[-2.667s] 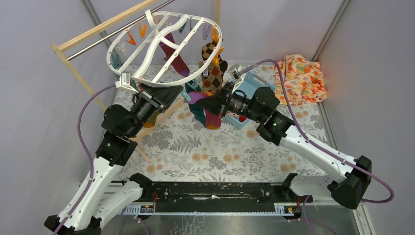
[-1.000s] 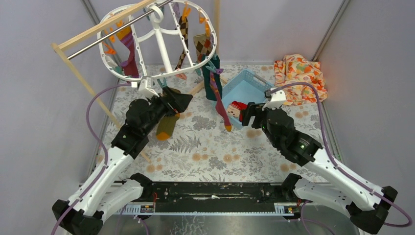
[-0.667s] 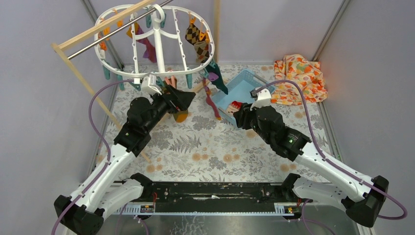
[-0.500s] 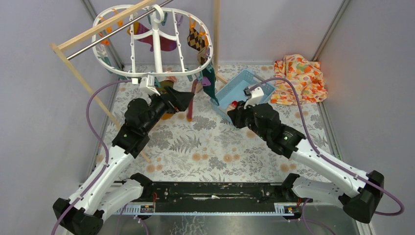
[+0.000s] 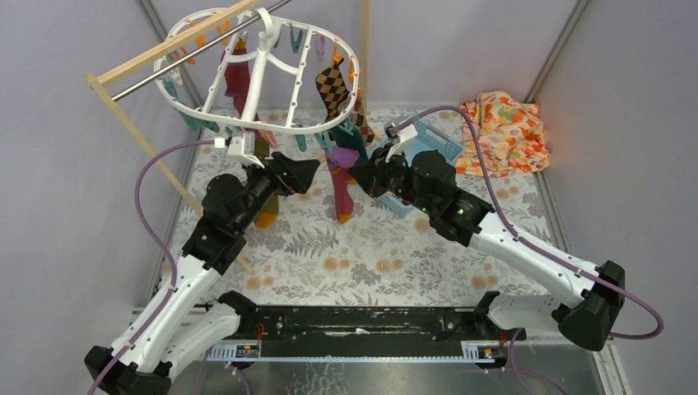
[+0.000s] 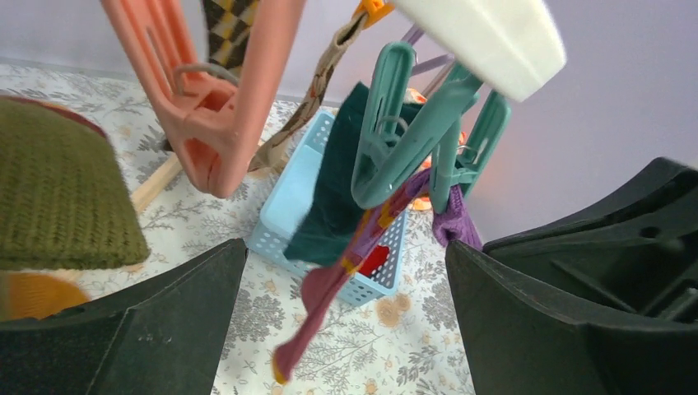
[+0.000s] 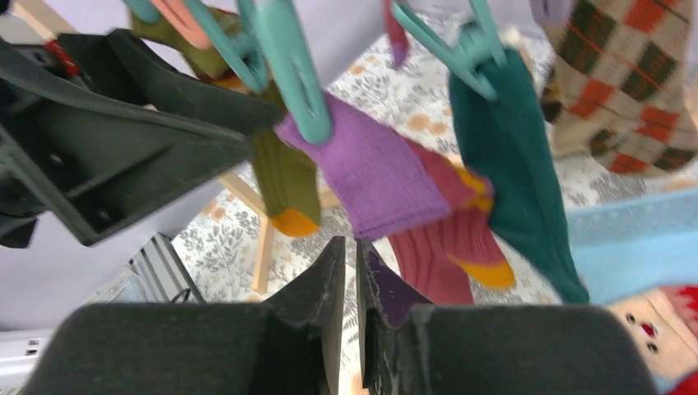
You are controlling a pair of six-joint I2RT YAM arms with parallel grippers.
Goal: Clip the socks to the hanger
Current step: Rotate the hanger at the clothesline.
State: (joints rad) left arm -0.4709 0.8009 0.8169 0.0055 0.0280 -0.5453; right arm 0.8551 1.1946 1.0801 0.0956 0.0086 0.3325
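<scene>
The left hand [image 6: 344,255] hangs spread wide under the pegs [image 6: 395,140] of the hanger [image 5: 272,128], while the right hand [image 7: 360,267], pressed together just below the clipped purple sock [image 7: 370,177], perhaps nips its hem to steady it.

Pale lavender-grey walls [image 5: 461,41] close in the work cell on three sides, joined at the back corners by slanting aluminium posts [image 5: 558,45]. Even, soft light falls across the scene, with no hard shadows. The bench [image 5: 370,263] is spread with a cream covering printed with grey ferns and small orange flowers. A wooden rack [image 5: 132,123] stands along the left side, its pale timber legs angled outward and a metal rod [image 5: 156,76] running beneath its top bar. An orange floral cloth [image 5: 504,132] lies crumpled in the far right corner, just beside a light blue plastic basket [image 5: 436,141]. A black rail [image 5: 362,319] runs along the near edge, ahead of a strip of bare sheet metal [image 5: 370,374].
</scene>
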